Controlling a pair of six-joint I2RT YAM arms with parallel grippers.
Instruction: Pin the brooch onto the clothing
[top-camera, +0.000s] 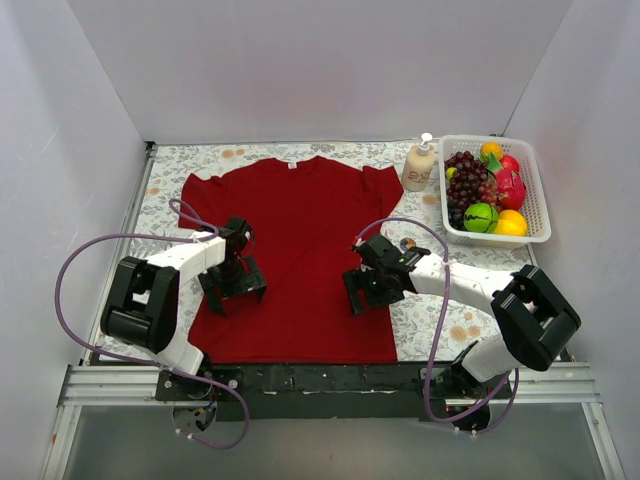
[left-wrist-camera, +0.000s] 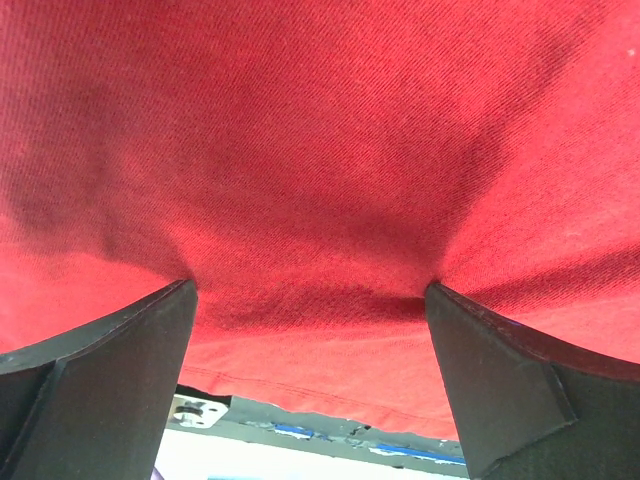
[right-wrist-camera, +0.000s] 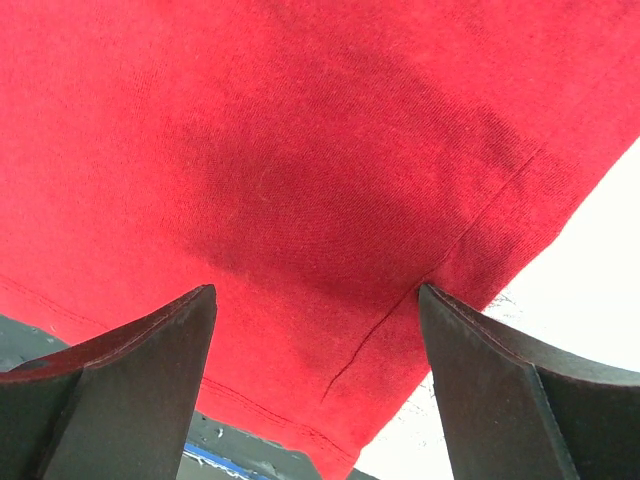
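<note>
The clothing (top-camera: 295, 250), a dark red T-shirt, lies flat on the table with its neck at the far side. My left gripper (top-camera: 233, 290) stands open over the shirt's left lower part, its tips down at the fabric (left-wrist-camera: 320, 150), which puckers slightly between the dark fingers (left-wrist-camera: 110, 370). My right gripper (top-camera: 368, 295) is open too, over the shirt's right lower part near the side seam (right-wrist-camera: 300, 150), with nothing between its fingers (right-wrist-camera: 510, 390). The brooch (top-camera: 407, 243), a tiny round badge, sits on the patterned cloth just off the shirt, behind my right wrist.
A white basket (top-camera: 535, 190) of fruit stands at the back right, with a pump bottle (top-camera: 419, 166) to its left. White walls close in the back and both sides. The shirt's hem (left-wrist-camera: 330, 400) lies near the dark front rail (top-camera: 300, 378).
</note>
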